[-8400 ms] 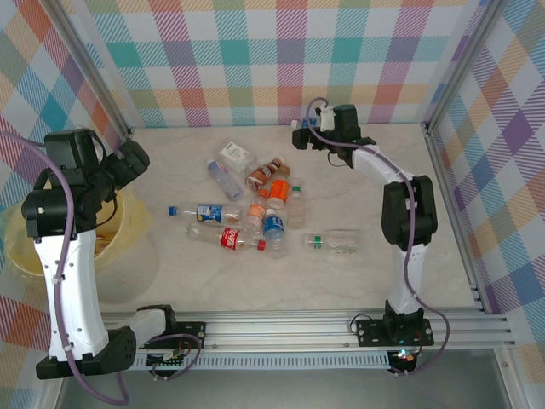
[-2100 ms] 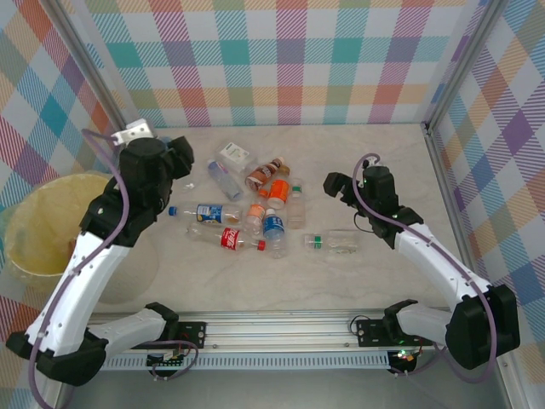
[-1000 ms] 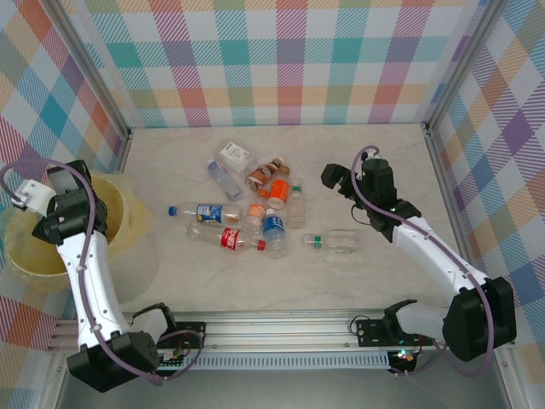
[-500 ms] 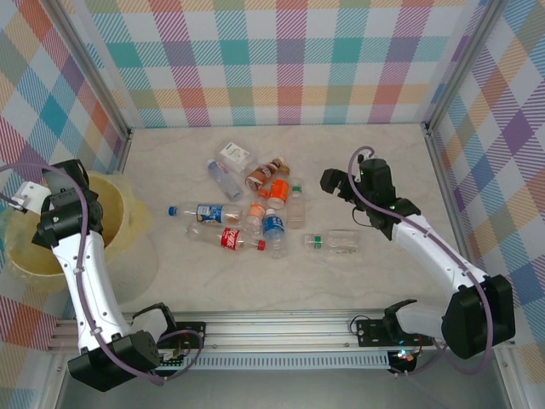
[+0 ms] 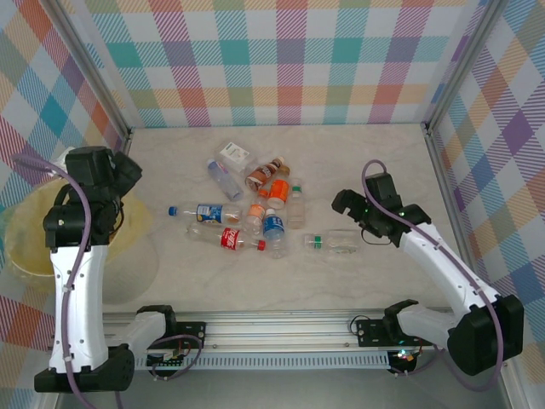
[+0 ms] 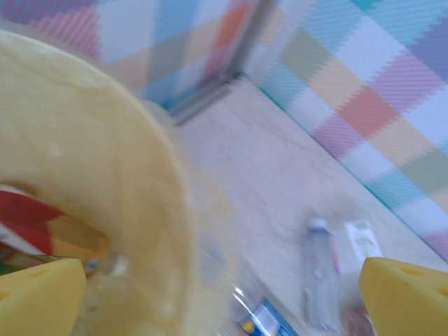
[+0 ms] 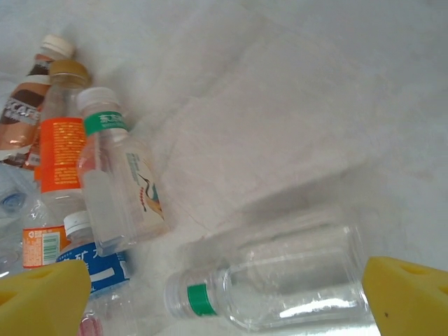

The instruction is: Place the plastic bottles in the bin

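Right gripper [image 5: 345, 204]: jaws wide, empty, just right of the bottle pile [image 5: 255, 213]. Clear green-capped bottle [image 7: 280, 283] lies ahead of its fingers, also right of the pile, long axis along the finger line, cap pileward. Wrist turn likely needed. Left gripper [image 5: 123, 168] open, empty, left of the pile by the bin [image 5: 21, 247]. Right arm nearer.

Seen from above, the left arm [image 5: 72, 281] stands in front of the near side of the bin [image 5: 24, 243], and the picture's edge cuts off its outer side. Up close the bin's wall is a yellow blur. A red shape [image 6: 28, 217] inside it may be a label, and the bottles [image 6: 320, 269] beyond the bin are too soft to read.
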